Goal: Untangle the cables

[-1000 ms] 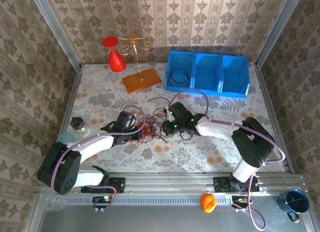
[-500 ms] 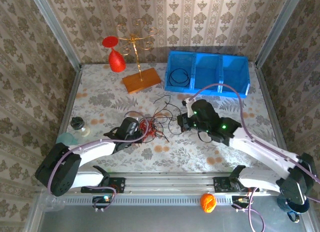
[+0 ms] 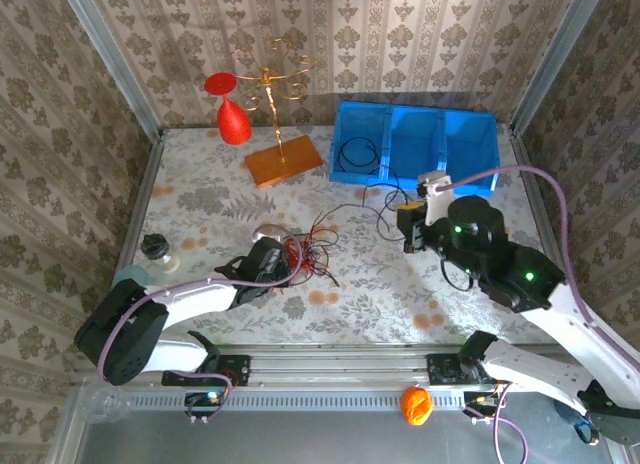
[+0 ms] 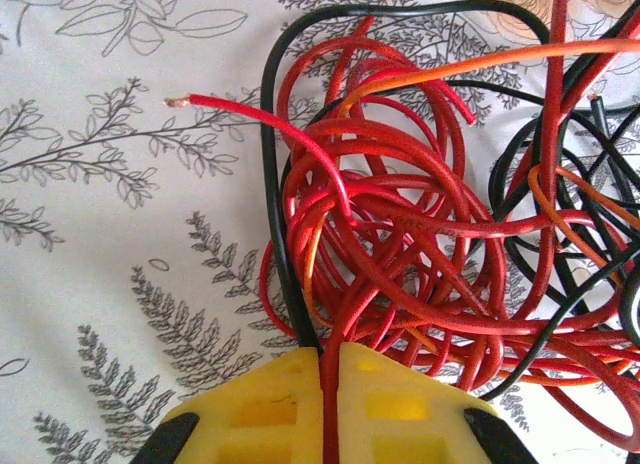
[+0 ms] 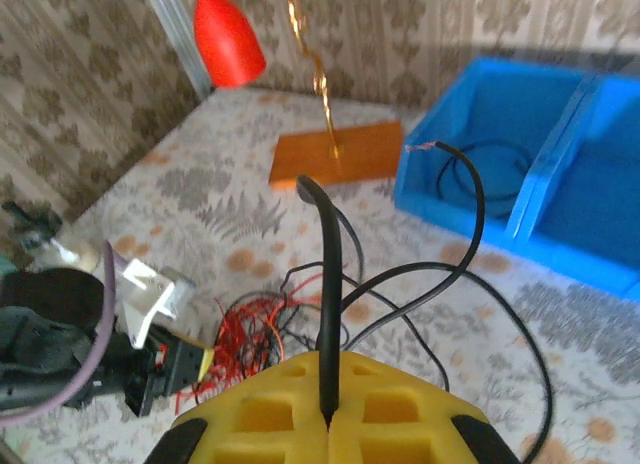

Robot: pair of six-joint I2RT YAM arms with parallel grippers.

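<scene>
Left end effector (image 4: 330, 372) pinches a red cable (image 4: 352, 304), right end effector (image 5: 328, 389) a black cable (image 5: 327, 264); pulling may cinch the tangle (image 3: 305, 254).

left arm lies low and stretched forward, left tool (image 3: 283, 261) pinching a red cable (image 4: 331, 319); right arm raised, right tool (image 3: 408, 227) pinching a black cable (image 5: 329, 284).

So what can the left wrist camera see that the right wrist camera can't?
Left wrist camera: a close look at the left claw pinching a red cable, plus a bare wire tip. Right wrist camera: the right claw holding a black cable, the blue bin, a red cone and the wooden stand base. Both: the red tangle on the flowery table.
</scene>
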